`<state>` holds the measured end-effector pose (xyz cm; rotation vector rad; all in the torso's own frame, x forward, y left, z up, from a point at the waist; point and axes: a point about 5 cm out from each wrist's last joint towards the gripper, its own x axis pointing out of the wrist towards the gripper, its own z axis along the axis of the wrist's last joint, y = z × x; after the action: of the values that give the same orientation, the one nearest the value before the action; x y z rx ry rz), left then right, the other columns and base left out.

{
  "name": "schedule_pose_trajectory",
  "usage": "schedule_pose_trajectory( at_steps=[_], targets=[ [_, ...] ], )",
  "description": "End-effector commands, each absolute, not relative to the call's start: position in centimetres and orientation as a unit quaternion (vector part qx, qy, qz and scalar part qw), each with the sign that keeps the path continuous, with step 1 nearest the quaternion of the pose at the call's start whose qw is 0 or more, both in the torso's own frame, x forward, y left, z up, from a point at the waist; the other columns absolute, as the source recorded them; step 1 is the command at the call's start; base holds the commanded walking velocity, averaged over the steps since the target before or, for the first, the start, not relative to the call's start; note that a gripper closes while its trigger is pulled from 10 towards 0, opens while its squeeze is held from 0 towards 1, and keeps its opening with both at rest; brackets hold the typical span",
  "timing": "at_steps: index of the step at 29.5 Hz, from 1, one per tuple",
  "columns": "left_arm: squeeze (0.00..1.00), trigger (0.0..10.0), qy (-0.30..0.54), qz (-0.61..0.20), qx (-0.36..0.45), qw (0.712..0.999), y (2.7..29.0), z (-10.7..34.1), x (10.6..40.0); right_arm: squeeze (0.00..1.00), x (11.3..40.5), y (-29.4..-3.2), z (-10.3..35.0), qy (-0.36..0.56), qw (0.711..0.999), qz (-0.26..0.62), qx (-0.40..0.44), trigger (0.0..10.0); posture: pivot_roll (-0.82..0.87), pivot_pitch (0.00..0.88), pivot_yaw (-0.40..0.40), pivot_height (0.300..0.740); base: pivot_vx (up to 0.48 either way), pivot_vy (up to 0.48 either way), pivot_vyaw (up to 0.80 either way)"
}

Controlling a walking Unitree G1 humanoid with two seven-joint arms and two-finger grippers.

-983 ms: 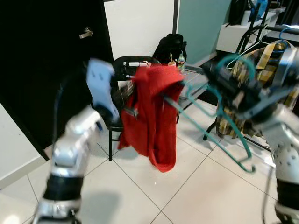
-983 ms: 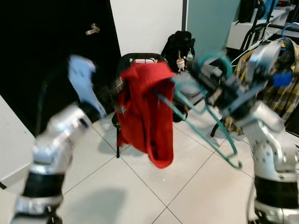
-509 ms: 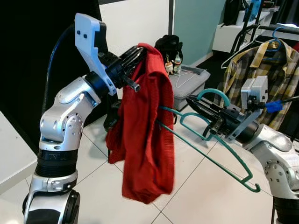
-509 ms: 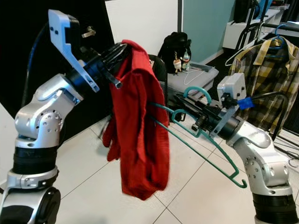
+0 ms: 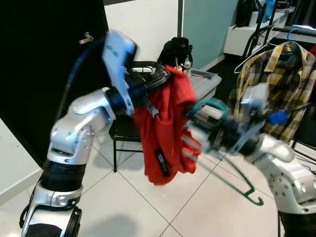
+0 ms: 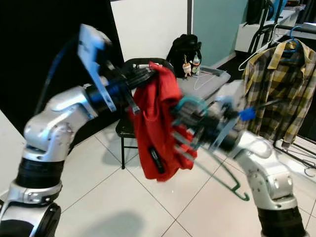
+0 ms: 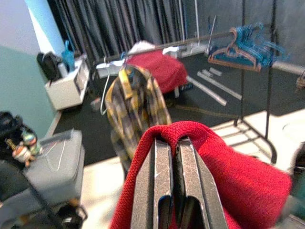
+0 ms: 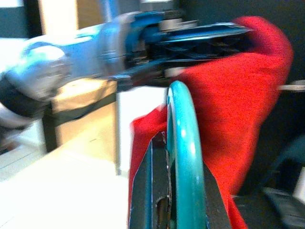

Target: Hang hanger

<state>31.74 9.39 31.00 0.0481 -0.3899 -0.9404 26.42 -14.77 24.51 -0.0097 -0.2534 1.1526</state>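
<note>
the left gripper [image 5: 160,79] stayed clamped on the red garment [image 5: 168,128], which had bunched up shorter; the right gripper [image 5: 197,116] (blurred in motion), clenched on the green hanger [image 6: 190,106], had pushed it into the cloth, so threading was under way.

Knitted red cloth [image 7: 228,162], glossy teal hanger [image 8: 183,143]

Garment [image 5: 167,129] hangs left of hanger [image 5: 232,168] (chair [image 5: 123,129] behind).
</note>
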Motion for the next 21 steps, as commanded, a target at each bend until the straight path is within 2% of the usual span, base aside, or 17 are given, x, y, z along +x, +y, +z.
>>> schedule_pose_trajectory(
  at_steps=[1, 2, 3, 4, 5, 6, 8, 9, 10, 14, 19, 21],
  targets=[
    [0.00, 4.5, -0.195, -0.435, 0.041, 0.878, 10.2, 31.1, 31.9, 0.00, 25.9, -14.2, 24.7, -0.119, 0.814, 0.568, -0.004, 10.0, -0.06, 0.000, 0.072, 0.740, 0.000, 0.000, 0.00],
    [0.00, 4.9, -0.189, -0.426, 0.063, 0.882, 10.6, 31.0, 32.2, 0.00, 25.5, -14.3, 24.4, -0.107, 0.806, 0.582, -0.009, 10.0, -0.06, 0.000, 0.071, 0.740, 0.000, 0.000, 0.00],
    [0.00, 4.9, -0.189, -0.426, 0.063, 0.882, 10.6, 31.0, 32.2, 0.00, 25.5, -14.3, 24.4, -0.107, 0.806, 0.582, -0.009, 10.0, -0.06, 0.000, 0.071, 0.740, 0.000, 0.000, 0.00],
    [0.00, 7.6, -0.178, -0.417, 0.092, 0.886, 11.6, 30.8, 32.6, 0.00, 25.3, -15.1, 24.1, -0.089, 0.805, 0.587, -0.022, 10.0, -0.06, 0.000, 0.068, 0.740, 0.000, 0.000, 0.00],
    [0.00, 7.6, -0.178, -0.417, 0.092, 0.886, 11.6, 30.8, 32.6, 0.00, 25.3, -15.1, 24.1, -0.089, 0.805, 0.587, -0.022, 10.0, -0.06, 0.000, 0.068, 0.740, 0.000, 0.000, 0.00],
    [0.00, 9.1, -0.167, -0.417, 0.118, 0.886, 12.4, 30.6, 32.7, 0.00, 25.2, -16.1, 24.0, -0.074, 0.805, 0.587, -0.034, 10.0, -0.06, 0.000, 0.067, 0.740, 0.000, 0.000, 0.00],
    [0.00, 9.1, -0.167, -0.417, 0.118, 0.886, 12.4, 30.6, 32.7, 0.00, 25.2, -16.1, 24.0, -0.074, 0.805, 0.587, -0.034, 10.0, -0.06, 0.000, 0.067, 0.740, 0.000, 0.000, 0.00],
    [0.00, 9.8, -0.157, -0.424, 0.136, 0.881, 13.0, 30.4, 32.6, 0.00, 25.1, -17.0, 24.1, -0.062, 0.807, 0.586, -0.043, 10.0, -0.06, 0.000, 0.066, 0.740, 0.000, 0.000, 0.00],
    [0.00, 10.0, -0.151, -0.437, 0.146, 0.875, 13.3, 30.3, 32.4, 0.00, 25.0, -17.7, 24.2, -0.055, 0.808, 0.584, -0.051, 10.0, -0.07, 0.000, 0.065, 0.740, 0.000, 0.000, 0.00],
    [0.00, 10.0, -0.147, -0.455, 0.153, 0.865, 13.4, 30.2, 32.0, 0.00, 25.0, -18.2, 24.4, -0.053, 0.811, 0.580, -0.056, 10.0, -0.07, 0.000, 0.064, 0.740, 0.000, 0.000, 0.00],
    [0.00, 10.0, -0.142, -0.507, 0.161, 0.835, 13.1, 30.4, 30.8, 0.00, 25.0, -18.8, 24.9, -0.057, 0.814, 0.576, -0.054, 10.0, -0.06, 0.000, 0.062, 0.740, 0.000, 0.000, 0.00],
    [0.00, 10.0, -0.142, -0.507, 0.161, 0.835, 13.1, 30.4, 30.8, 0.00, 25.0, -18.8, 24.9, -0.057, 0.814, 0.576, -0.054, 10.0, -0.06, 0.000, 0.062, 0.740, 0.000, 0.000, 0.00]
  ],
)
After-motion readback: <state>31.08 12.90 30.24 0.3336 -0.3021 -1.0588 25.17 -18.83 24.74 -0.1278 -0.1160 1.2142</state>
